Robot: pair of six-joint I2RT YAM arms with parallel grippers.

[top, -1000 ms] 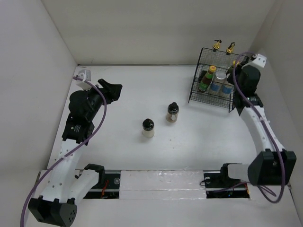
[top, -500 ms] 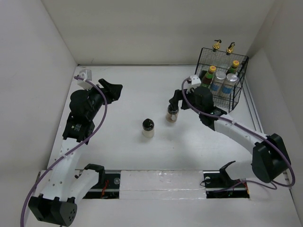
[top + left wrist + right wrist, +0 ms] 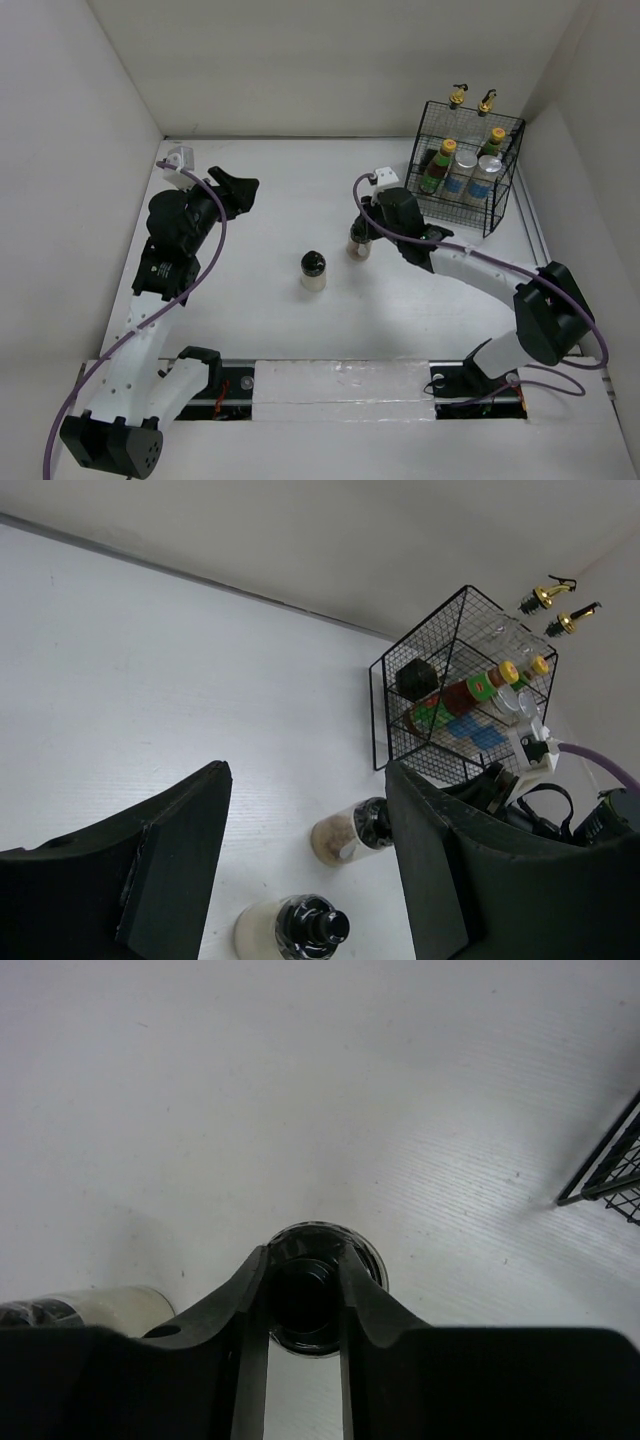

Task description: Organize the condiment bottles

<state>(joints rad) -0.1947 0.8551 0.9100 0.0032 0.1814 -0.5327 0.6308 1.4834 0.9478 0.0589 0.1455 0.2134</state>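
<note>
1. Grips the tan-filled jar (image 3: 340, 838) from above with the right gripper (image 3: 303, 1252): fingers (image 3: 250, 1290) drawn in narrow, one pressed to each side of the jar's black cap.
2. Finds that jar upright near the middle of the white table (image 3: 280, 170), left of the black wire basket (image 3: 432, 125) and apart from it. Cannot tell whether its base rests on the table or hangs just clear.
3. Finds the pale-filled jar (image 3: 313, 270), black-capped as well, standing upright and free. Sits nearer the arm bases and to the left of the gripped jar, near it but not touching.
4. Holds the left gripper (image 3: 244, 192) in the air over the left part of the table, fingers part open with nothing between them, well apart from both jars.
5. Counts inside the basket, at the far right corner beside the walls:
   - two gold-spouted bottles (image 3: 457, 97) of clear glass at the back, spouts above the rim;
   - two yellow-capped bottles (image 3: 441, 160) with red and green labels;
   - two white-capped shakers (image 3: 465, 172) beside them;
   - one black-capped jar (image 3: 410, 677) low at the basket's left side, seen through the wire from the left wrist.
</note>
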